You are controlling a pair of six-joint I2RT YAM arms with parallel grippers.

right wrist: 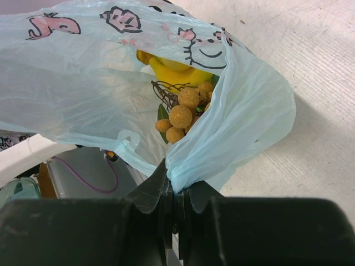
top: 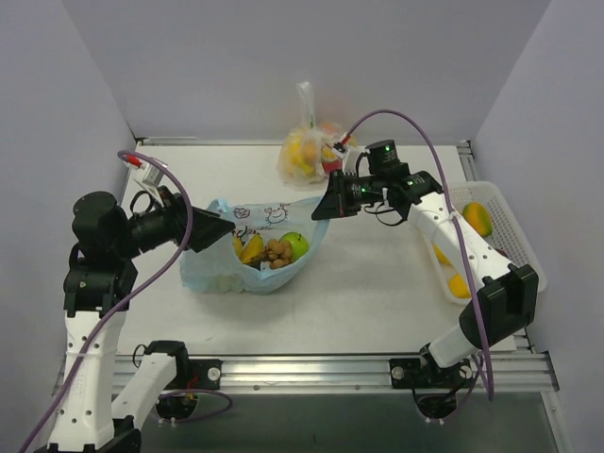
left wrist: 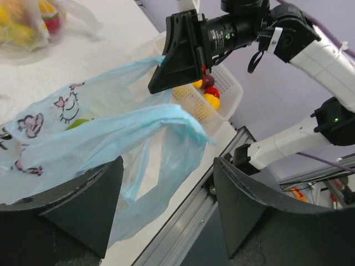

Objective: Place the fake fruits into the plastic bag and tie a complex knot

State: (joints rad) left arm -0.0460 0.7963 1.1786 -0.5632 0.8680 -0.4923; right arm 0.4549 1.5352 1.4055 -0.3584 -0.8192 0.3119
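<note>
From the right wrist only: right gripper (right wrist: 176, 191) pinched together on a fold of the plastic bag (right wrist: 83, 83) at its rim. Just past the fingertips, inside the gaping mouth, brown longan cluster (right wrist: 183, 111) and yellow banana (right wrist: 172, 69).

From the left wrist only: left gripper (left wrist: 166, 213) spread wide. Pale-blue handle loop (left wrist: 166, 119) hanging across the gap, beyond the fingers, not pinched. Straight ahead, the right gripper's black finger against the bag's far edge.

From above only: green apple (top: 295, 245) in the bag, between the two grippers. Clear bag (top: 307, 151) of fruit well beyond the right gripper, against the back wall. White basket (top: 510, 236) to the right of the right gripper, orange fruit (top: 477, 217) inside.

Underneath, white table (top: 377, 283), finely scratched up close; aluminium rail (top: 311, 368) along the near edge; plain grey-lavender walls (top: 283, 57) on three sides.

On the bag, pink-and-black cartoon print (right wrist: 205, 47) of faces. Small marking on the right wrist housing, too small to read.
</note>
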